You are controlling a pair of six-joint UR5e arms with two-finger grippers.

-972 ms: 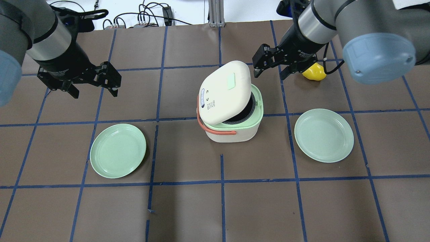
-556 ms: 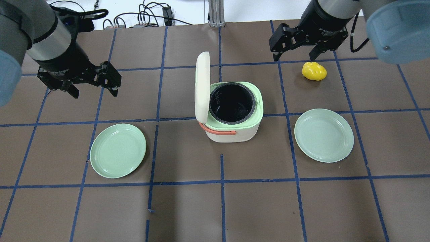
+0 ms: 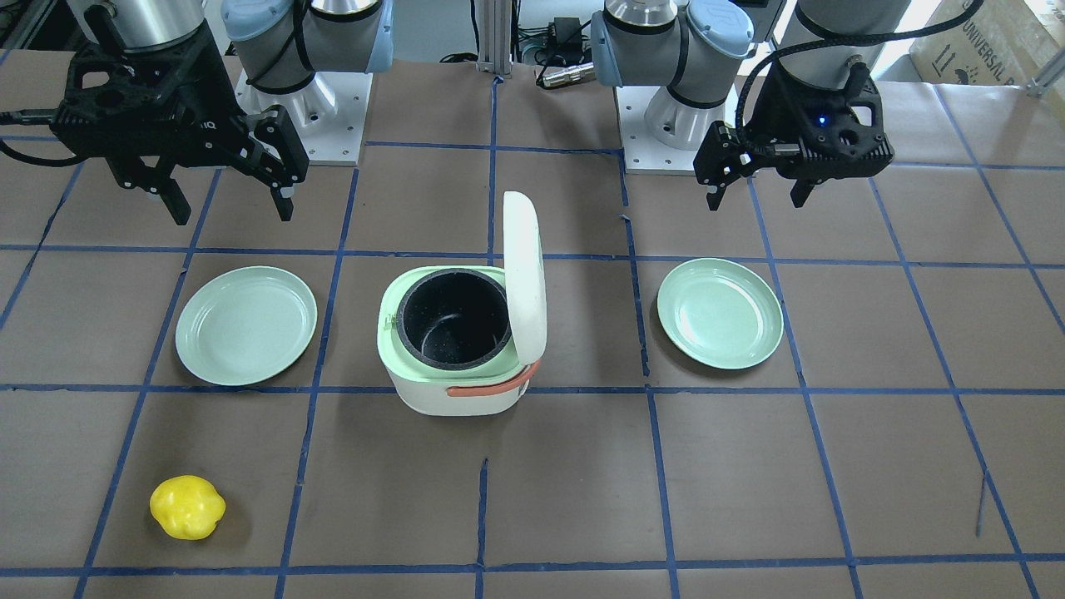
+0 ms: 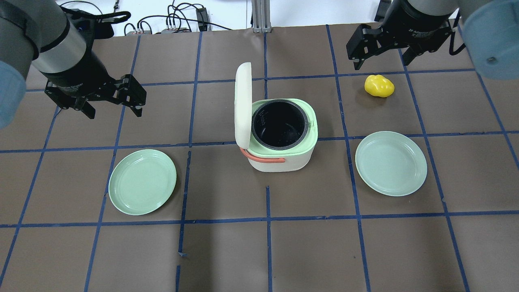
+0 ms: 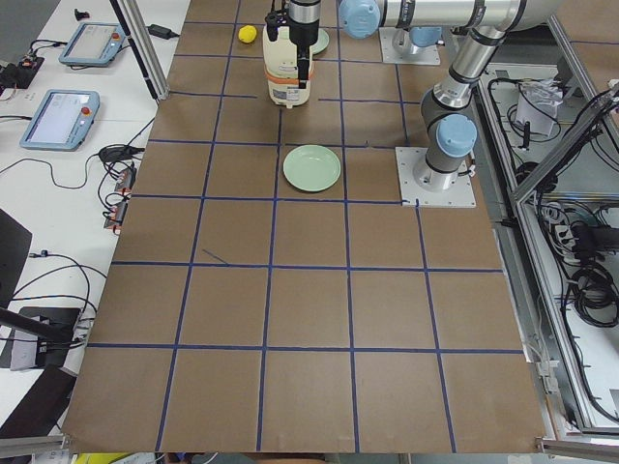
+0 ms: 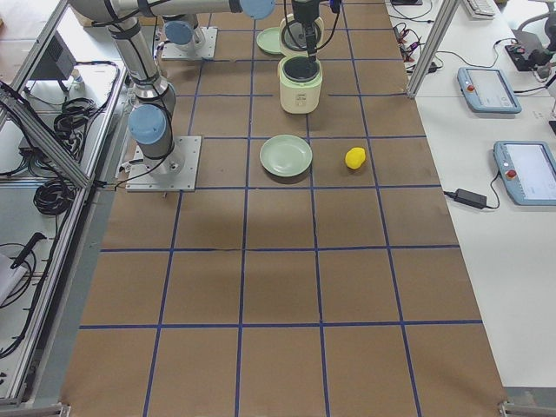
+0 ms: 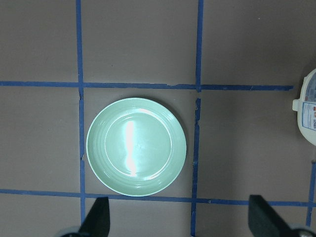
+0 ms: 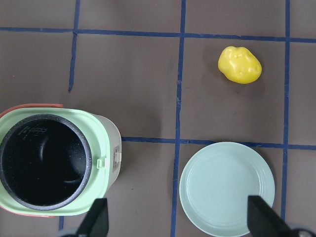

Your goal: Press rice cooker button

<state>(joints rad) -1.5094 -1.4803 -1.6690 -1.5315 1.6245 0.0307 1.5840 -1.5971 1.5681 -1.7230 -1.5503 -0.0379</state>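
Rice cooker lid [image 4: 243, 107] has been popped up and the right gripper [image 4: 383, 63] pulled away, fingers apart, so the press seems done

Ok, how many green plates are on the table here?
2. One plate sits on the rice cooker's left-arm side; the other plate on its right-arm side, nearer the yellow object. None looks hidden.
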